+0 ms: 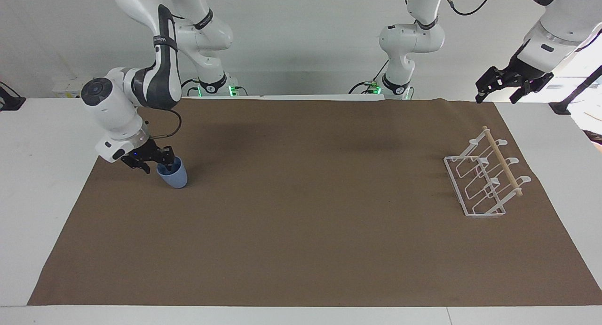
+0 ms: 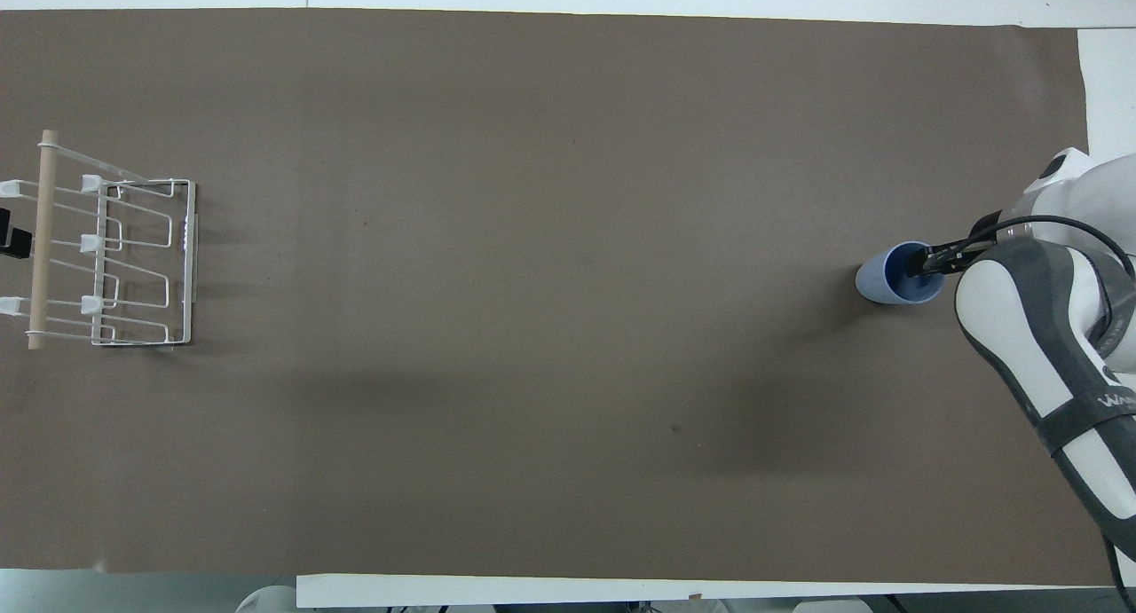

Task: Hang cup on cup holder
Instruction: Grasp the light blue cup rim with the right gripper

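Observation:
The light-blue cup (image 1: 174, 177) stands upright on the brown mat at the right arm's end of the table; it also shows in the overhead view (image 2: 877, 281). My right gripper (image 1: 155, 166) is down at the cup's rim, open, with one finger inside the cup and the other outside its wall; in the overhead view (image 2: 932, 263) its tip is over the cup's mouth. The white wire cup holder (image 1: 476, 186) with its wooden rod stands empty at the left arm's end, also in the overhead view (image 2: 133, 263). My left gripper (image 1: 497, 95) waits open in the air above the table's edge near the holder.
A brown mat (image 1: 301, 231) covers most of the white table (image 1: 37, 184). Only the cup and the holder stand on it. The two arm bases stand at the robots' edge of the table.

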`<action>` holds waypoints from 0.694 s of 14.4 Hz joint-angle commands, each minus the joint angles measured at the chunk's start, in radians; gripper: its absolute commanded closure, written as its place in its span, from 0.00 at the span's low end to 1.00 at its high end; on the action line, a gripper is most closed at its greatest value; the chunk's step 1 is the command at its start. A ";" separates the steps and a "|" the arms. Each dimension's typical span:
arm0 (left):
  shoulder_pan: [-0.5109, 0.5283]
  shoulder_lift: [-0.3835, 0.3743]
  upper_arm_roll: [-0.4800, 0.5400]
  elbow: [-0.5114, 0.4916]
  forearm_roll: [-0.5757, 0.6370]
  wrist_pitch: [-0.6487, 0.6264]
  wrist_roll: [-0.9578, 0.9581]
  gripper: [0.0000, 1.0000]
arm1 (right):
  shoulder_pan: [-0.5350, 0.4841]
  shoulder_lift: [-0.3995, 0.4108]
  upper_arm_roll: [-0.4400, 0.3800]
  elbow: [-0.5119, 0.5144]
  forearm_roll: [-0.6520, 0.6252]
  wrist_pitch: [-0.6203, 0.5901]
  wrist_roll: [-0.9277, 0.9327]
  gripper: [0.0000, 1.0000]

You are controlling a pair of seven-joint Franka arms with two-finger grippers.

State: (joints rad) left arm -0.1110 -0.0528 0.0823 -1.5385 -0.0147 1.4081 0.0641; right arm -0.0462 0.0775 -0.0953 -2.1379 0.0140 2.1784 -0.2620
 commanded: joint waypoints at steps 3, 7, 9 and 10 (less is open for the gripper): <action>0.005 -0.036 -0.001 -0.043 0.004 0.012 0.000 0.00 | -0.012 0.008 0.005 -0.016 0.003 0.018 -0.022 0.48; 0.005 -0.047 -0.001 -0.066 0.004 0.012 -0.003 0.00 | -0.012 0.010 0.005 -0.016 0.003 0.021 -0.020 0.63; 0.005 -0.048 -0.003 -0.069 0.004 0.011 -0.009 0.00 | -0.012 0.010 0.005 -0.016 0.003 0.017 -0.019 0.71; 0.005 -0.048 -0.003 -0.069 0.004 0.012 -0.010 0.00 | -0.012 0.010 0.005 -0.014 0.003 0.015 -0.019 0.74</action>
State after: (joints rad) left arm -0.1110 -0.0666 0.0823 -1.5664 -0.0147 1.4081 0.0621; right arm -0.0463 0.0897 -0.0960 -2.1422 0.0140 2.1790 -0.2623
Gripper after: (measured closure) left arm 0.000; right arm 0.665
